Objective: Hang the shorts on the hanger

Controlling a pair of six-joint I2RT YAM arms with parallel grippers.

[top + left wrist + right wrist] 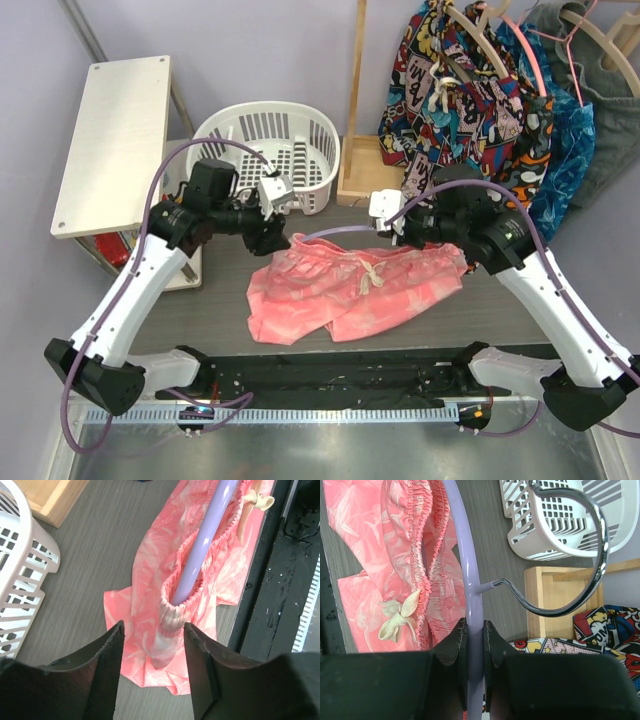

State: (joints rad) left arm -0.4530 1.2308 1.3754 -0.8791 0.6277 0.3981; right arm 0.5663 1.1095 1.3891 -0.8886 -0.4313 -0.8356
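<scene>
The coral-pink shorts lie spread on the grey table, white drawstring at the waist. The lavender hanger runs into the elastic waistband, its end showing inside the bunched opening; its metal hook curves toward the basket. My right gripper is shut on the hanger's bar near the hook. Just above the waistband's left end, my left gripper stands open with nothing pinched between its dark fingers.
A white laundry basket stands at the back left, a wooden tray next to it. Comic-print and blue garments hang at the back right. A white shelf is at far left; a black rail runs along the near edge.
</scene>
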